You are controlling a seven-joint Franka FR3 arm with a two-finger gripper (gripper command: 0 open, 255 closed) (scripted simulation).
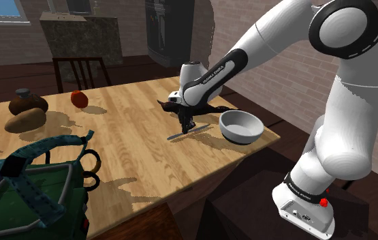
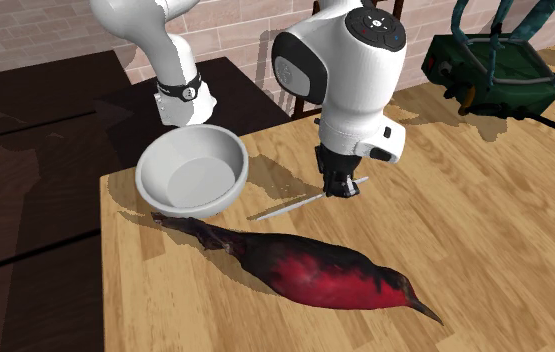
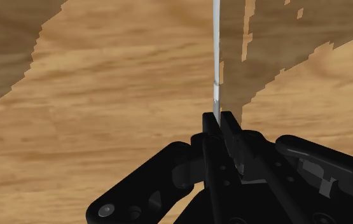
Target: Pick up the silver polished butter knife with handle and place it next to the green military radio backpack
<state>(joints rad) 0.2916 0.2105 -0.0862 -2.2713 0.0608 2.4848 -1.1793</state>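
The thin silver butter knife [image 1: 176,136] [image 2: 296,205] lies on the wooden table [image 1: 133,150] between a white bowl and a bird figure. My black gripper [image 1: 184,127] [image 2: 340,190] points straight down over the middle part of it. Seen from the wrist, the two fingers of the gripper [image 3: 219,121] stand close together and clasp the knife [image 3: 216,51], whose blade runs away from them over the wood. The green backpack [image 1: 30,198] [image 2: 495,65] with its straps sits at the other end of the table, far from the gripper.
A white bowl [image 1: 240,126] [image 2: 191,170] stands beside the gripper near the table's corner. A red and black bird figure [image 2: 315,270] lies close to the knife. Brown lumpy objects [image 1: 26,112], a small red thing [image 1: 79,99] and a chair [image 1: 78,68] are further off.
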